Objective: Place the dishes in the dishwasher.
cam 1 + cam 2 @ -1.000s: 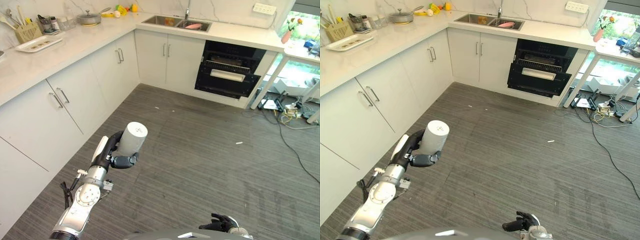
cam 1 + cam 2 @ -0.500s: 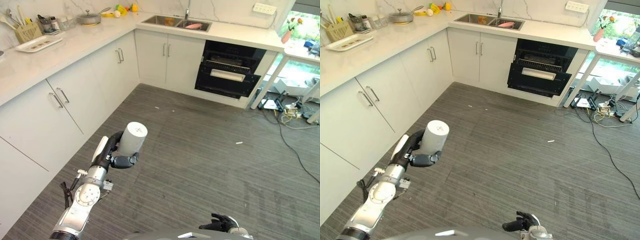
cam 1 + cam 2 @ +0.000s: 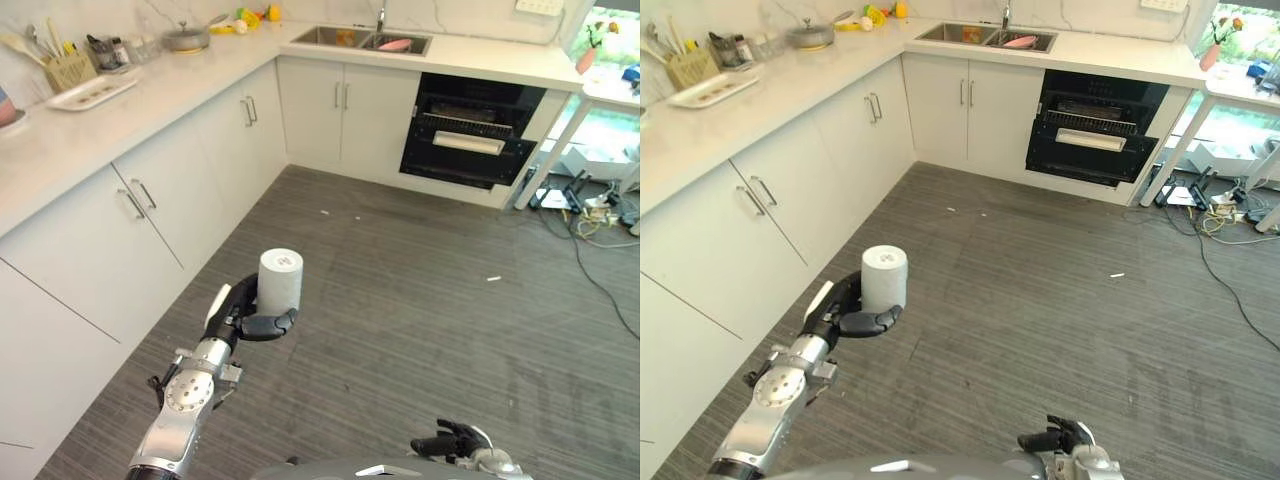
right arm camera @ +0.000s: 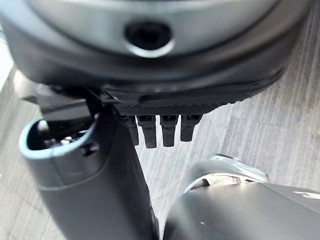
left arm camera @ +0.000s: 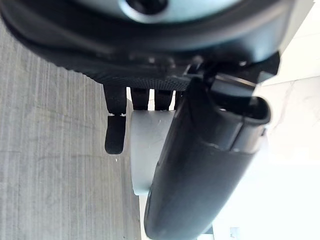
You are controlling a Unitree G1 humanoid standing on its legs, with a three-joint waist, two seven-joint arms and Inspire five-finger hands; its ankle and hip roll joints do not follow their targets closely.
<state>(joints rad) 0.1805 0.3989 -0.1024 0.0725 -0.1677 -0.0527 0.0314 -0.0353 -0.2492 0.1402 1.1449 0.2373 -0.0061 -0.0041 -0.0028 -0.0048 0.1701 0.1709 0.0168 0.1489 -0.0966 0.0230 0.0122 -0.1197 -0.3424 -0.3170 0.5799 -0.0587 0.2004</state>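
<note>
My left hand (image 3: 240,315) is shut on a white cylindrical cup (image 3: 281,278), held nearly upright above the grey wood-look floor, at the lower left. In the left wrist view the cup (image 5: 147,150) sits between the thumb and the fingers (image 5: 115,132). The black dishwasher (image 3: 470,135) stands under the far counter, right of the sink (image 3: 372,40), with its front partly pulled open. It is well away from the cup. My right hand (image 3: 450,440) hangs low at the bottom edge with relaxed fingers and holds nothing.
White cabinets (image 3: 150,210) run along the left under a marble counter with a tray (image 3: 92,92), a utensil holder (image 3: 66,68) and a pot (image 3: 186,38). A pink dish (image 3: 396,44) lies in the sink. Cables (image 3: 590,215) and a white table leg (image 3: 545,150) are at the far right.
The whole picture has shifted, so the camera has moved. The cup now stands more upright in my left hand. The right hand stays low.
</note>
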